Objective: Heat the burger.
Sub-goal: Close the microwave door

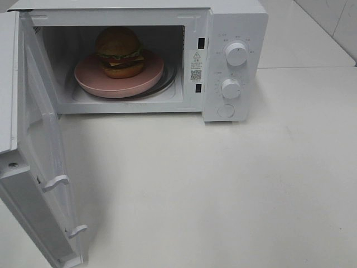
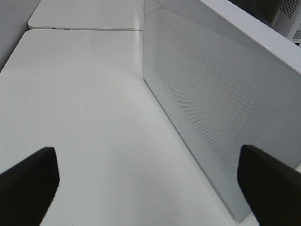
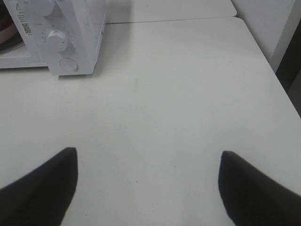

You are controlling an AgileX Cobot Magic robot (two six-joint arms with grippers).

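The burger [image 1: 119,51] stands upright on a pink plate [image 1: 89,81] inside the open white microwave [image 1: 234,22]. The microwave door [image 1: 33,167] is swung wide toward the front left. Neither gripper shows in the exterior high view. In the left wrist view my left gripper [image 2: 148,188] is open with nothing between its dark fingers, close beside the door's meshed outer face [image 2: 207,103]. My right gripper [image 3: 146,188] is open over bare table, some way to the right of the microwave's control panel [image 3: 80,28].
Two white knobs [image 1: 236,54] [image 1: 231,88] and a round button [image 1: 226,110] sit on the control panel. The white table [image 1: 223,195] stretches in front of and to the right of the microwave. A seam joins a second tabletop [image 3: 169,9] behind.
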